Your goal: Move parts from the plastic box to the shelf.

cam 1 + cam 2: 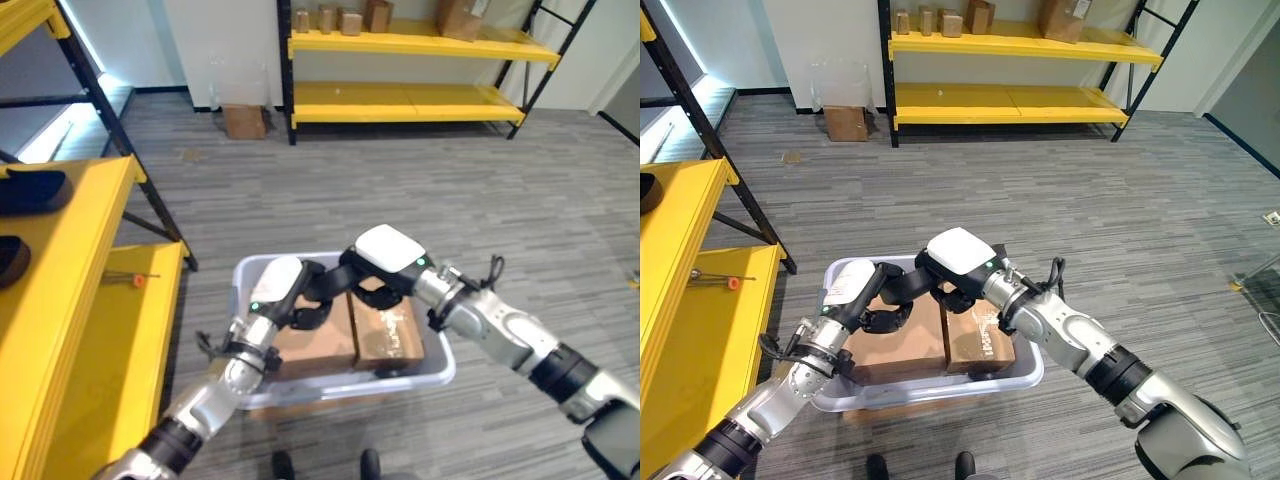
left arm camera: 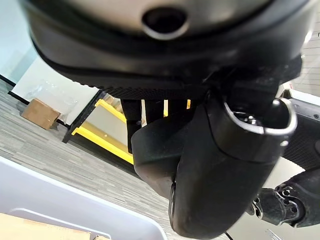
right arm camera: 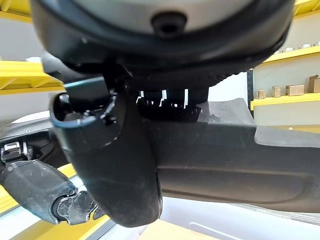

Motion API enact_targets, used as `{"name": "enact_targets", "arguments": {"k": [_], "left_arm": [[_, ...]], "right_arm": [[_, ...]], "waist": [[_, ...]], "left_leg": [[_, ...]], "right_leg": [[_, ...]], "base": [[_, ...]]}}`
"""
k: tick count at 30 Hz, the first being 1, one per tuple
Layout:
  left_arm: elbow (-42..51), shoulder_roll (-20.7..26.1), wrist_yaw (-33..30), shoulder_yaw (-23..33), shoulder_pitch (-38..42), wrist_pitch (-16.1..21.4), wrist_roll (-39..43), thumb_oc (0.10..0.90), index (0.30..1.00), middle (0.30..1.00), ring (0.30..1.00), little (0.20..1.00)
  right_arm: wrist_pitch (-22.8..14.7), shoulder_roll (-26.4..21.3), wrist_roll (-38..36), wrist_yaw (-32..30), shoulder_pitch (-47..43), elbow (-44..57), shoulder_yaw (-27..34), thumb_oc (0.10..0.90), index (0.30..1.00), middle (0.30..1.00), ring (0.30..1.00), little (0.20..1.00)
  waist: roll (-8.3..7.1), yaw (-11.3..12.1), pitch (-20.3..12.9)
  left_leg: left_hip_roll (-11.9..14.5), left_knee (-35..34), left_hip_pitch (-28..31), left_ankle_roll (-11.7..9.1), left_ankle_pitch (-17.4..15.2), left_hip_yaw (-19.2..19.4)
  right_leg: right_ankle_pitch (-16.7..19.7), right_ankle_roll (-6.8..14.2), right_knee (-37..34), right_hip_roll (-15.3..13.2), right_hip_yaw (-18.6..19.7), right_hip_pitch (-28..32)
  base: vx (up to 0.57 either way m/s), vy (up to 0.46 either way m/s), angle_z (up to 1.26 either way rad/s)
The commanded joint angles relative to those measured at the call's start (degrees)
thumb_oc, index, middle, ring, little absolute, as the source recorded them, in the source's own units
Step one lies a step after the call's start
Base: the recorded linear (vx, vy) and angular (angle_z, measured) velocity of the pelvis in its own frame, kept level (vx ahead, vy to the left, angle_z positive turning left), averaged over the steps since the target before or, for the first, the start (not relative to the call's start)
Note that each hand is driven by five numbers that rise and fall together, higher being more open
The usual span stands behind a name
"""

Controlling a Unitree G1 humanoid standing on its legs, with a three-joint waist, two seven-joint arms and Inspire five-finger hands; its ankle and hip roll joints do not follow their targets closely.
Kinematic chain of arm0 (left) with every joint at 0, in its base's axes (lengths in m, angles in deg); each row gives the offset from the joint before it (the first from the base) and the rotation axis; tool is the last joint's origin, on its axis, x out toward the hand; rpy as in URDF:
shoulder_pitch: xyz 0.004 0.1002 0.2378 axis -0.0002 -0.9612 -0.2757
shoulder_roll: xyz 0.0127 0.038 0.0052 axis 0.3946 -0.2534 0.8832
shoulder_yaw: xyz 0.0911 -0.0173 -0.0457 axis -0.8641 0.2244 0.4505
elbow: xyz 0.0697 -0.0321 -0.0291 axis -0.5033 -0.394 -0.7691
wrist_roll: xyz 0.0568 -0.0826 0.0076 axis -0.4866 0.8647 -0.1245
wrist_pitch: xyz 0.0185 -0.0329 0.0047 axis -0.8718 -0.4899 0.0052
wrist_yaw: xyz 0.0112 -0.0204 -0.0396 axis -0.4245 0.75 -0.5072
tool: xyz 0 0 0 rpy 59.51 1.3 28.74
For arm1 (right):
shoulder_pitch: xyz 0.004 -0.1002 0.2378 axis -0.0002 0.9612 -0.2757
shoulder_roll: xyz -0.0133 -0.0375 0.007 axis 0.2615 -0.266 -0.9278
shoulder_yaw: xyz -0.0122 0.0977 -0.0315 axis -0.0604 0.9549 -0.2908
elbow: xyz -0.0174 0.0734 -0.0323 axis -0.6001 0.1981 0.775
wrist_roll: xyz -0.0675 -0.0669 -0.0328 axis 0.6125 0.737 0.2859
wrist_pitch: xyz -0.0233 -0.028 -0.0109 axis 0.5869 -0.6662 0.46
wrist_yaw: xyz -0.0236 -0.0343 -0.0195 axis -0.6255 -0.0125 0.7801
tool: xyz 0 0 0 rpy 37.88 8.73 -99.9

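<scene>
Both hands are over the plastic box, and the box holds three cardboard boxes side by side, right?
Not quite. Both hands, left hand and right hand, are over the plastic box, but the right eye view shows two cardboard boxes side by side, not three.

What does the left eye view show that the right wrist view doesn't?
Left eye view: the whole plastic box on the floor and two cardboard boxes inside it. Right wrist view: a close look along the thumb, with a dark grey surface past it. Both: the right hand, the near yellow shelf and the far yellow shelf holding small brown blocks.
</scene>
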Motion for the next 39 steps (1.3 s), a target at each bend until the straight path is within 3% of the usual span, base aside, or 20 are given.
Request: {"name": "enact_targets", "arguments": {"k": [1, 11, 14, 19, 28, 39], "left_arm": [[-0.3, -3.3, -2.4, -0.9, 4.3, 3.8, 2.5, 0.400, 0.300, 0.300, 0.300, 0.300], [2.2, -1.7, -1.6, 1.6, 0.9, 4.1, 1.0, 0.400, 0.300, 0.300, 0.300, 0.300], [3.2, -0.2, -1.5, 5.0, -2.1, 4.1, 0.1, 0.400, 0.300, 0.300, 0.300, 0.300], [2.1, 1.1, -2.0, 9.0, -4.5, 3.7, 0.6, 0.400, 0.300, 0.300, 0.300, 0.300], [1.6, 2.3, -4.0, 17.9, -11.2, 3.6, 0.1, 0.400, 0.300, 0.300, 0.300, 0.300], [10.9, 4.7, -5.3, 24.6, -16.5, 4.9, -3.1, 0.400, 0.300, 0.300, 0.300, 0.300]], "right_arm": [[-2.1, 3.1, -6.3, -7.8, -6.0, 7.1, 7.7, 0.900, 1.000, 1.000, 1.000, 1.000], [-2.7, 1.4, -8.2, -7.6, 1.6, 12.4, 14.1, 0.900, 1.000, 1.000, 1.000, 1.000], [-3.4, -0.8, -9.9, -7.6, 9.3, 16.9, 20.4, 0.900, 1.000, 1.000, 1.000, 1.000], [-4.0, -1.5, -11.3, -7.2, 16.7, 19.8, 26.0, 0.900, 1.000, 1.000, 1.000, 1.000], [-5.0, 0.3, -11.8, -6.6, 31.4, 23.1, 35.9, 0.900, 1.000, 1.000, 1.000, 1.000], [-5.3, 4.0, -12.7, -7.1, 36.5, 23.5, 39.0, 0.900, 1.000, 1.000, 1.000, 1.000]], "waist": [[-0.38, 1.4, -6.3], [0.05, 1.0, -5.8], [0.38, 0.5, -5.5], [0.71, 0.1, -5.6], [1.78, -1.0, -5.6], [3.35, -0.9, -5.4]], "left_leg": [[2.4, -0.4, 4.8, -1.4, -4.5, -1.7], [2.3, -0.4, 4.4, -1.4, -4.3, -1.8], [2.2, -0.4, 4.1, -1.4, -4.2, -1.7], [2.2, -0.4, 4.0, -1.5, -4.0, -1.5], [2.3, -0.4, 3.8, -1.8, -3.7, -1.4], [3.2, -0.4, 3.3, -2.5, -2.7, -1.8]], "right_leg": [[1.9, 4.1, 0.1, -2.6, 0.3, 0.2], [2.0, 4.2, 0.1, -2.7, 0.1, -0.3], [2.1, 4.3, 0.1, -2.7, 0.3, -0.7], [2.2, 4.3, 0.1, -2.7, 0.4, -1.0], [2.1, 4.2, 0.1, -2.4, 0.7, -1.2], [1.5, 3.6, 0.1, -1.6, 0.2, -1.0]], "base": [[0.00, 0.000, 0.00], [0.00, 0.000, 0.00], [0.00, 0.000, 0.00], [0.00, 0.000, 0.00], [0.00, -0.010, 0.00], [-0.02, -0.042, 0.00]]}}
